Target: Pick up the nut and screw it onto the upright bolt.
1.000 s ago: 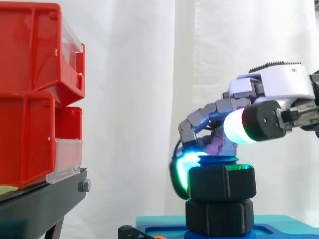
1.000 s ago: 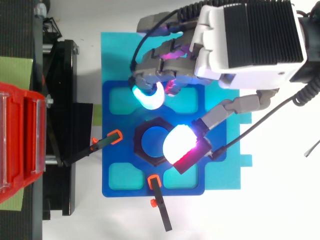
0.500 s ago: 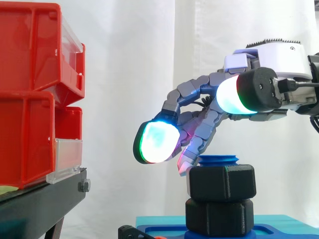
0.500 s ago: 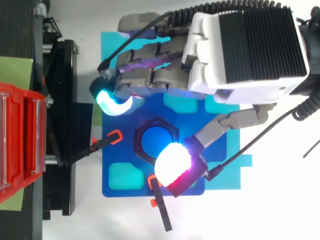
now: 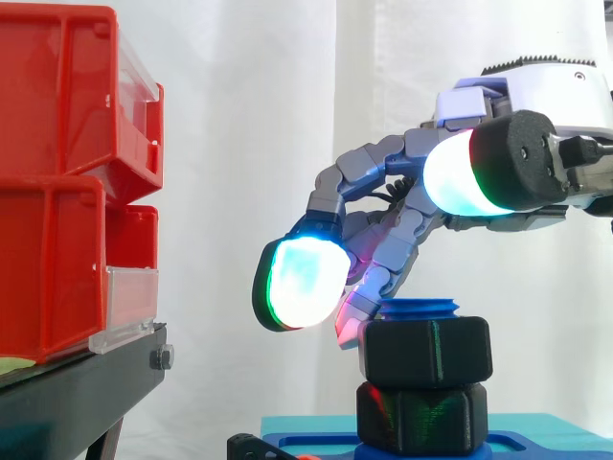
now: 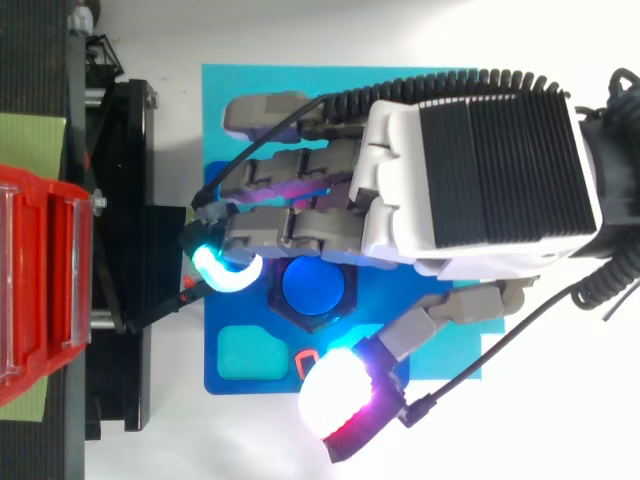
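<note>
The black hex nut sits threaded on the upright blue bolt, above a second black hex piece at the bolt's foot. From above, the bolt top shows as a blue disc ringed by the nut. My hand hovers over the nut, open, with fingers stretched out to the left and nothing held. One glowing fingertip hangs left of the nut at about its top edge. Another pale fingertip is close to the nut's upper left corner. The thumb pad glows white-red, clear of the nut.
The bolt stands in a blue fixture plate on a cyan mat. A black clamp lever lies at the plate's left edge. Red bins on a black stand fill the left side.
A second ago the fingertips were curled down at the nut. They have since lifted off and spread out to the left, and the hand has shifted across above the bolt; the nut stays put.
</note>
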Tool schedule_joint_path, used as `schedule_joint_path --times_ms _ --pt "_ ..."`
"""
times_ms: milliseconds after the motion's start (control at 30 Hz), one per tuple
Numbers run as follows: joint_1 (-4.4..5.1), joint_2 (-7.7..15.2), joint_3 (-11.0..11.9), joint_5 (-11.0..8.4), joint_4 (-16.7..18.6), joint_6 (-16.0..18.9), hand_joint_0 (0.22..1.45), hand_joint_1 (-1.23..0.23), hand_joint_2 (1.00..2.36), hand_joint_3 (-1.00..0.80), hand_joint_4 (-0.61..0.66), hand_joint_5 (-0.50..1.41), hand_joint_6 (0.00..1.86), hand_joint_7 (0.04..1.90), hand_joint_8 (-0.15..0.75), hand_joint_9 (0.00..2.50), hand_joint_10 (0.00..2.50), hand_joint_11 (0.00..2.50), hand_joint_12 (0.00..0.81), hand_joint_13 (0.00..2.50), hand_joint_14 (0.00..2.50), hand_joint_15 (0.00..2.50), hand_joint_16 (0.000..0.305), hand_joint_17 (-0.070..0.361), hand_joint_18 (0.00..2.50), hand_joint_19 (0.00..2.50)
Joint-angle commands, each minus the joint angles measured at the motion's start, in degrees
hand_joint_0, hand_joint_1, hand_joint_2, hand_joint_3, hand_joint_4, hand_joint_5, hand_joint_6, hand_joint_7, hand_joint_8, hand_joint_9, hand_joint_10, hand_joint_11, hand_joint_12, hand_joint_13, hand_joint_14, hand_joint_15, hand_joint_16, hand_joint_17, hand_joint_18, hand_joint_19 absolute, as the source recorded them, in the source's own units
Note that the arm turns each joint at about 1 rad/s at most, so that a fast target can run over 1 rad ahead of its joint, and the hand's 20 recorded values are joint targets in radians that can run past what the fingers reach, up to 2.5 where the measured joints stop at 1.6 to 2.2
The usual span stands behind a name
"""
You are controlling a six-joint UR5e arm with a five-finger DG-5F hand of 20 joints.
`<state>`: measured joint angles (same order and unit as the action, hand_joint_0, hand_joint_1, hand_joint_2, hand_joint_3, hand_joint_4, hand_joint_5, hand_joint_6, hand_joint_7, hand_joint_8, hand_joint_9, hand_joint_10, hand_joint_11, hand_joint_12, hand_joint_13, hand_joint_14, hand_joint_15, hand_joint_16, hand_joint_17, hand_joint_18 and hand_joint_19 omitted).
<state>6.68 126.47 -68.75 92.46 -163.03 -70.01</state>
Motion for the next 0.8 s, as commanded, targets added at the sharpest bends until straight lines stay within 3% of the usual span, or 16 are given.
schedule_joint_path --times_ms 0,200,767 --pt "0.27 0.0 0.02 -0.18 -0.53 0.05 0.45 -0.32 1.0 -0.5 0.24 -0.05 0.5 0.88 0.27 0.97 0.0 0.0 0.305 0.48 0.0 0.0 0.036 0.08 0.14 0.0" --pt "0.27 0.0 -0.07 0.09 -0.88 0.13 0.45 -0.33 1.0 -0.5 0.22 -0.09 0.5 0.77 0.257 0.91 0.0 0.0 0.297 0.39 0.0 0.0 0.036 0.08 0.03 0.0" --pt "-0.53 0.0 -0.86 0.26 -0.88 0.05 0.45 -0.35 1.0 -0.5 0.22 -0.1 0.5 0.81 0.275 0.91 0.0 0.0 0.304 0.38 0.0 0.0 0.036 0.081 0.02 0.0"
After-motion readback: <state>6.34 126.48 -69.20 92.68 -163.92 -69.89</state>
